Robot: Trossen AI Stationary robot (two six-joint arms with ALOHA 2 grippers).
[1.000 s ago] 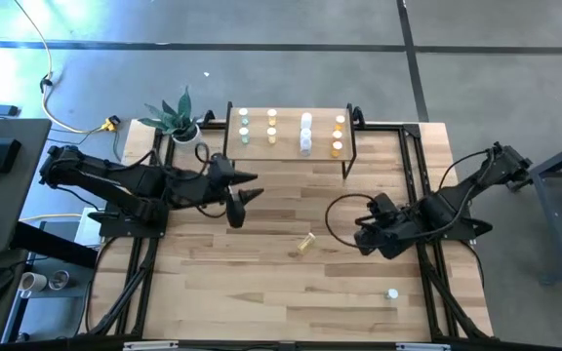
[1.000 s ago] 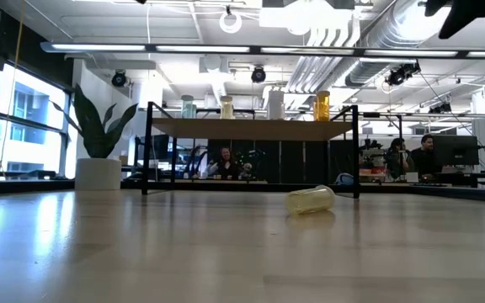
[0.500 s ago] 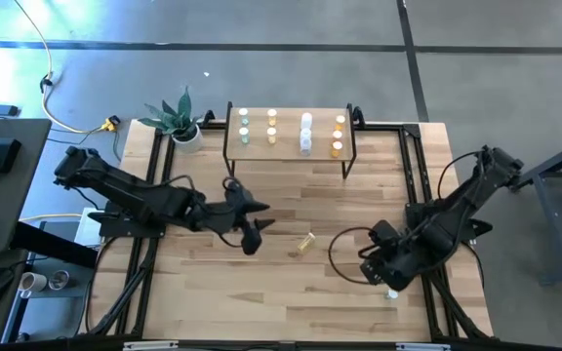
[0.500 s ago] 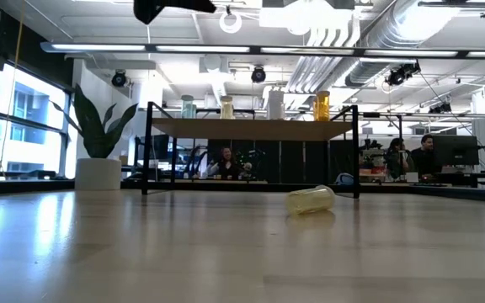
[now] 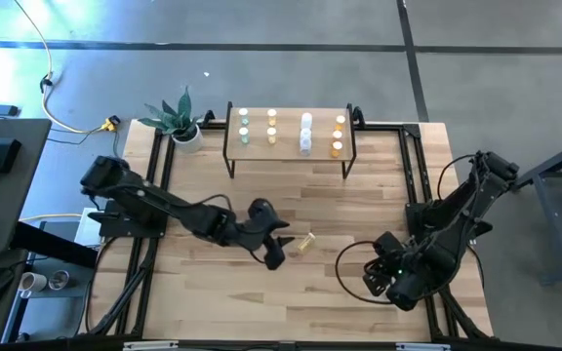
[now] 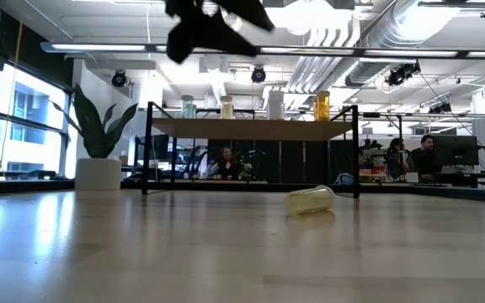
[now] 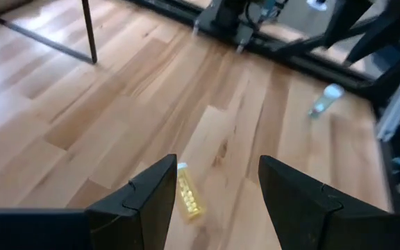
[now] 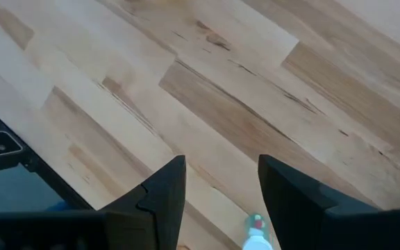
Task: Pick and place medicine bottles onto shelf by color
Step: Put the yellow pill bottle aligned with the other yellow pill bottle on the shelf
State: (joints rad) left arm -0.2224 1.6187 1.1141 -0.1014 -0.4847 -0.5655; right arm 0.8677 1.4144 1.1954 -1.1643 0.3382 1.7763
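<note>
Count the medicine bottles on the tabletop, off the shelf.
2: a yellow bottle on its side mid-table by the left gripper; a pale bottle near the right edge under the right gripper, hidden from above.

Left gripper [image 7: 216, 201]: fingers apart, empty, above wood table [image 7: 82, 118]. Yellow bottle [image 7: 188, 195] lying between fingers. Pale bottle [image 7: 323, 101] lying farther off. Black shelf leg [image 7: 88, 31] upright.

The table [image 5: 261, 292] is pale wood planking with visible grain and a light sheen, the shelf [image 5: 289, 115] pairs a light wooden top with thin black metal legs, the lying yellow bottle [image 6: 311, 200] is translucent plastic, and both arms are matt dark.
</note>
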